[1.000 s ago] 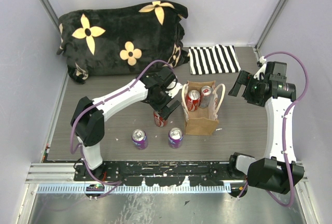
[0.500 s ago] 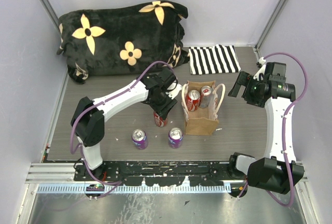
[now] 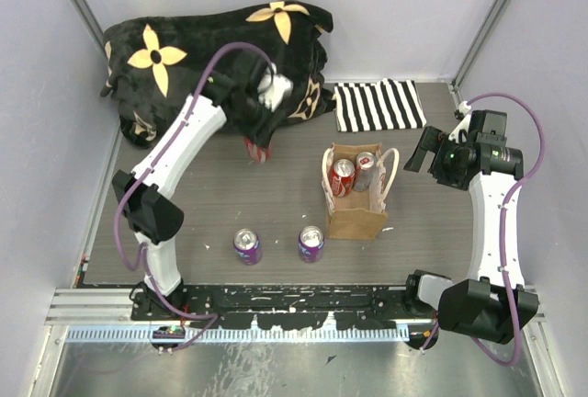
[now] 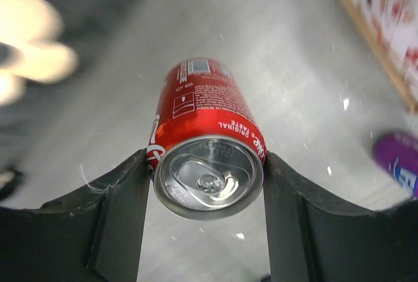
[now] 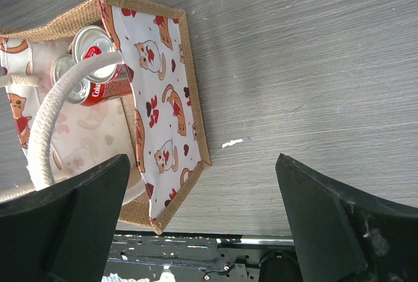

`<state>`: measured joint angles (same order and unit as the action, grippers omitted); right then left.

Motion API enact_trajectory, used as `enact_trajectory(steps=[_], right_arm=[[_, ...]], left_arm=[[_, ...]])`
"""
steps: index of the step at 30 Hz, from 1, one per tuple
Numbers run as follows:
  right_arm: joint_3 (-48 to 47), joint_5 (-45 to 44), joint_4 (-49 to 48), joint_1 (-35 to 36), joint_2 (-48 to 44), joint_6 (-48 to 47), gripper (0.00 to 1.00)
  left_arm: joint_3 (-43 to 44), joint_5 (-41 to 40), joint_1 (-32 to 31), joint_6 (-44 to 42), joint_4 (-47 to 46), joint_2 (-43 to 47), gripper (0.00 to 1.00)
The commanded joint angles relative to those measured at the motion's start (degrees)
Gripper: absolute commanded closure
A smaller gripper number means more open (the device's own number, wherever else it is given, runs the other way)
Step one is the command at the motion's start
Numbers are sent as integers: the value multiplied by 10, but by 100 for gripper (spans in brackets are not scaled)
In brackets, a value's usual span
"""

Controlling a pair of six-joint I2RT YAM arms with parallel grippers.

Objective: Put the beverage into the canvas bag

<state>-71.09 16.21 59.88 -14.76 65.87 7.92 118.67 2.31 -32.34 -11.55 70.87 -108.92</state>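
The left arm reaches up and away from its base at the near edge, its white forearm slanting toward the far right and its wrist bending down just in front of the black flowered cushion. The left pincer is clamped on a red can. Its two dark fingers press on opposite sides of the can just below the top rim, and the pull-tab end faces the wrist camera. From above, the can hangs tilted under the wrist and appears lifted off the surface, which is blurred beneath it in the wrist view. It is well to the left of the bag and not yet in it. The bag stands upright near the middle of the surface with its mouth open and its rope handles up. Inside it are another red can and a paler can side by side. The right arm rises from its base at the near right, its long link running up the right side and its elbow folding back toward the centre. The right pincer is spread wide and holds nothing, and it hovers to the right of the bag, apart from it. Its wrist camera looks down on the printed side of the bag and the bare surface beside it. Two purple cans stand upright near the front edge, to the left of the bag and in front of it. A striped cloth lies flat at the far side, behind the bag.
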Motion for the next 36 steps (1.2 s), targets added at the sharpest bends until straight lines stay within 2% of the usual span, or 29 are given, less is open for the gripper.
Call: enact_trajectory(steps=[1,3,5,10,12,16,23,36], right_arm=[[3,7,-24,-3,-13,4,0],[5,8,-23,-3,-14,4,0],[4,7,-23,-3,-17,5,0],[0,0,-14,-3,-22,3,0],[2,0,-14,-3,-23,3,0],[2,1,-14,-3,-22,3,0],[11,2,-18,-3,-21,2,0],[16,2,-21,-4,-18,-3,0]], left_arm=[[258,-5,-3,-24,31,-61,100],[370,7,-11,-11,32,-109,100],[409,12,-29,-8,-3,-125,100],[253,38,-91,-1,-159,-52,100],[238,44,-114,5,-180,-48,100],[254,70,-139,34,-189,-61,100],[246,83,-186,36,-189,-78,100],[156,65,-268,7,-190,-113,100]])
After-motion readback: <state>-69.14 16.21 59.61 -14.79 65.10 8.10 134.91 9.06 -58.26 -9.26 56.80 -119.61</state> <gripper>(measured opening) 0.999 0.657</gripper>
